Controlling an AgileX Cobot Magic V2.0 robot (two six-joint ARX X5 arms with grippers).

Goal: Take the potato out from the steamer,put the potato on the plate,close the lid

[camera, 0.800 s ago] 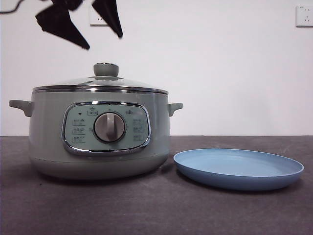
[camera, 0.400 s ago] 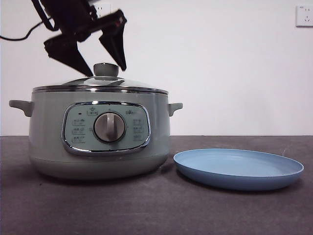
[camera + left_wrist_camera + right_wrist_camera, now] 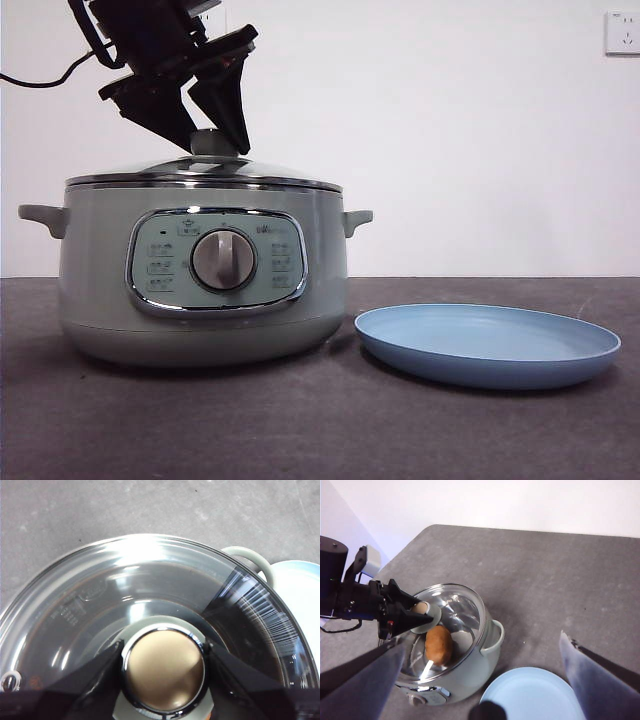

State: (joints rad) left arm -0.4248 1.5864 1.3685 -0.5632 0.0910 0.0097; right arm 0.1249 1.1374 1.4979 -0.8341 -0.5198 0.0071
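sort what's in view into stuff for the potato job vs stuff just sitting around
For the job:
- steamer
- lid, on the steamer
- potato, inside under the lid
- plate, beside the steamer
- left gripper, either side of the lid's knob
- right gripper, waiting above

Just there:
- wall socket
- table

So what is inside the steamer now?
Through the glass lid, one potato lies inside the steamer. The left end effector and the lid's knob cover part of the inside.
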